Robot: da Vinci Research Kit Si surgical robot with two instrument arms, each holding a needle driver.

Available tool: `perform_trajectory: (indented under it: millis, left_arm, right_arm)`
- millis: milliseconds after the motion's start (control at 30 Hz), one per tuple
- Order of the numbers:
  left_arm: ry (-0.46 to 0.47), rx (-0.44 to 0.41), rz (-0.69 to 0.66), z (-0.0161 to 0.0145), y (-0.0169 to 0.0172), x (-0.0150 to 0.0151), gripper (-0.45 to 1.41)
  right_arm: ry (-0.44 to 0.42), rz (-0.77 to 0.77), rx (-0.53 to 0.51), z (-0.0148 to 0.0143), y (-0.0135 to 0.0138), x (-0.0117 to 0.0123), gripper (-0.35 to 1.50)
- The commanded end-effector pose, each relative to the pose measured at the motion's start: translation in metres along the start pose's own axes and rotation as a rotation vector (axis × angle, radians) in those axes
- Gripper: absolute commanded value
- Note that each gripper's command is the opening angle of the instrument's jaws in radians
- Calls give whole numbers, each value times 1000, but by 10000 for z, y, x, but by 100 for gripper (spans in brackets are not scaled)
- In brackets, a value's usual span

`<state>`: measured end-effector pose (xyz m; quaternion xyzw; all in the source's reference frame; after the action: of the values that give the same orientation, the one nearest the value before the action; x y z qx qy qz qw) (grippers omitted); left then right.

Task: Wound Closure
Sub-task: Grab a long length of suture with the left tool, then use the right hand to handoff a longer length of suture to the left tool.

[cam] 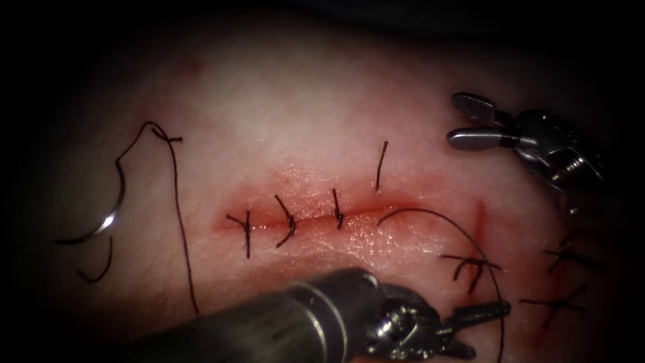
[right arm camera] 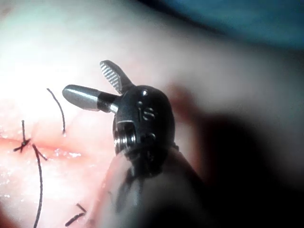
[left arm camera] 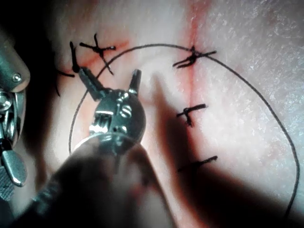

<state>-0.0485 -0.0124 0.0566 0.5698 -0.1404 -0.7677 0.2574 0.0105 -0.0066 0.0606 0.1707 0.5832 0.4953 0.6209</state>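
Tissue point(cam: 322, 121) carries horizontal cut point(cam: 316, 216): three tied stitches point(cam: 287, 220) across left and middle stretch, right end not yet closed. Needle point(cam: 111, 216) lies free on tissue far left of cut, not in tissue, thread point(cam: 180, 222) trailing beside it. Left tool point(cam: 470, 321) below cut's right end, fingers spread, holding nothing. Right tool point(cam: 470, 121) above right, fingers spread, empty. Left wrist view adds thread loop point(left arm camera: 266, 102) arcing around stitches; right wrist view shows short upright thread end point(right arm camera: 59, 110).
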Motion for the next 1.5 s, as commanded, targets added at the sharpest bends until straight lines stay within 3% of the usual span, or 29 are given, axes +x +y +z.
perform_trajectory:
  millis: [33,467,500,533,567,600,700,867,1100,1267,1500]
  left_arm:
    - [7,-4,10,9,-2,-3,47]
    - [37,-101,56,26,17,10,47]
    - [37,-110,56,26,17,11,41]
    - [34,-119,55,26,16,12,22]
    - [18,-133,52,25,14,12,-25]
    - [1,-144,49,24,12,12,-45]
    - [-29,-155,30,16,0,8,-45]
    - [-66,-99,-3,-14,-23,-8,-45]
    - [-98,-49,-44,-69,-41,-24,-45]
    - [-103,-15,-69,-91,-53,-33,-45]
    - [-113,-8,-79,-89,-58,-38,-45]
  right_arm:
    - [1,0,2,9,3,-3,121]
    - [-1,6,3,6,7,-2,118]
    - [0,6,3,7,7,-2,118]
    - [0,6,2,7,7,-2,116]
    - [0,5,2,7,7,-2,115]
    - [0,5,2,7,7,-3,111]
    - [-23,0,5,6,3,-7,104]
    - [-61,-61,11,-1,-12,-10,135]
    - [-58,-392,114,-8,-68,4,141]
    - [18,-671,184,-2,-106,4,145]
    - [143,-929,173,22,-144,-6,145]
